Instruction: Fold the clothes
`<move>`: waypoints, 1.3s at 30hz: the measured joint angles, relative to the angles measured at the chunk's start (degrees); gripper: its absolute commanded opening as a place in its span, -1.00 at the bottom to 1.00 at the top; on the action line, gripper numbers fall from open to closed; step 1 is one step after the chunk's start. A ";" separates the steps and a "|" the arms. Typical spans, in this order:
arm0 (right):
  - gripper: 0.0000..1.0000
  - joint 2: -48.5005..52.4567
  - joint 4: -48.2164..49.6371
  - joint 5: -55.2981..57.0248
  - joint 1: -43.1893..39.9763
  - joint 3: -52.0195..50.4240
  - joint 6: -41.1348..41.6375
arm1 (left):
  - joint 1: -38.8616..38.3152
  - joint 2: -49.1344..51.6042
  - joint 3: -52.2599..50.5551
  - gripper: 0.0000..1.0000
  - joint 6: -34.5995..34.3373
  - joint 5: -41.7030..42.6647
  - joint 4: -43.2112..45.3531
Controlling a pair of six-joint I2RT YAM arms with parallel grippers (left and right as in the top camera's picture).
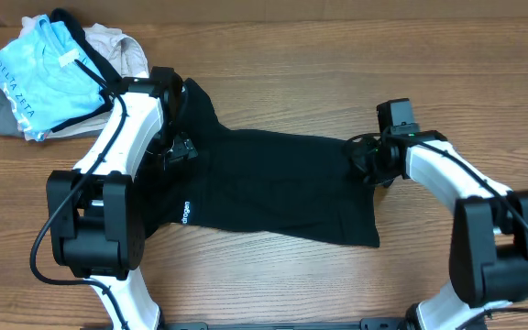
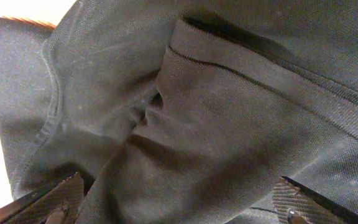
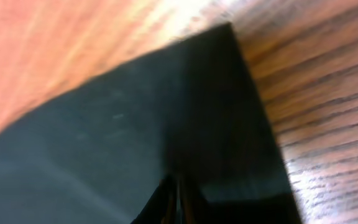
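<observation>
Right hand (image 3: 178, 198) pinched shut on black T-shirt (image 1: 273, 188) edge, left hand (image 2: 180, 198) spread apart; advise lifting slowly, cloth taut.

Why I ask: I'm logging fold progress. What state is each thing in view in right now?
black T-shirt: spread in a long band on the table, rumpled at one end, fold not finished.
left gripper: open, over the rumpled end.
right gripper: shut on the black T-shirt near its far corner.
pile of other clothes: heaped unfolded, apart from the T-shirt.
</observation>
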 measured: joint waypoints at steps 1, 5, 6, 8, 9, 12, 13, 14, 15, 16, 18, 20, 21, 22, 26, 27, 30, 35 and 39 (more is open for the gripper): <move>-0.82 0.39 -0.13 0.24 0.00 0.00 0.02 | 0.00 0.00 0.00 1.00 0.00 0.00 0.00; -0.81 0.50 -0.26 1.84 0.00 0.00 0.48 | 0.00 0.00 0.00 0.99 0.00 0.02 -0.04; -0.81 0.50 -0.26 2.56 0.00 0.00 0.63 | 0.00 0.00 0.00 1.00 0.00 0.04 -0.07; -0.81 0.50 0.26 3.78 0.00 0.00 0.85 | 0.00 0.00 0.00 0.99 0.00 0.17 -0.39; -0.82 0.57 0.61 4.85 0.00 0.00 0.94 | 0.00 0.00 0.00 0.99 0.00 0.17 -0.52; -0.82 1.27 1.73 6.27 -0.09 0.04 1.11 | 0.00 0.00 0.00 1.00 0.02 0.20 -0.72; -0.82 1.40 2.01 6.36 -0.22 0.17 1.14 | 0.00 0.00 0.00 1.00 0.02 0.20 -0.74; -0.83 1.62 2.51 6.43 -0.44 0.28 1.18 | 0.00 0.00 0.00 1.00 0.02 0.20 -0.83; -0.84 1.99 3.06 6.34 -0.90 0.50 1.25 | 0.00 0.00 0.00 0.99 0.00 0.20 -0.87; -0.85 2.25 3.43 6.19 -1.33 0.74 1.27 | 0.00 0.00 0.00 1.00 0.02 0.20 -0.87; -0.85 3.10 4.00 5.66 -2.73 1.55 1.27 | 0.00 0.00 0.00 1.00 0.02 0.22 -0.87; -0.86 4.50 4.07 4.42 -4.83 3.17 0.59 | 0.00 0.00 0.00 0.99 0.02 0.20 -0.87; -0.86 5.11 4.17 4.02 -5.75 3.96 0.17 | 0.00 0.00 0.00 0.99 0.02 0.22 -0.87; -0.86 5.84 4.02 3.72 -6.71 4.87 -0.31 | 0.00 0.00 0.00 1.00 0.02 0.22 -0.87; -0.86 8.66 2.10 3.32 -9.99 9.35 -1.84 | 0.00 0.00 0.00 1.00 0.02 0.22 -0.81; -0.85 9.20 1.53 3.54 -10.62 10.38 -2.27 | 0.00 0.00 0.00 1.00 0.02 0.22 -0.70; -0.81 10.82 -3.43 5.33 -12.48 14.56 -4.07 | 0.00 0.00 0.00 0.99 0.02 0.31 -0.57; -0.80 12.74 -17.31 8.52 -15.50 27.80 -7.26 | 0.00 0.00 0.00 1.00 0.22 0.42 1.14; -0.92 12.79 -30.71 9.20 -16.61 42.05 -8.46 | 0.00 0.00 0.90 1.00 0.24 0.39 0.13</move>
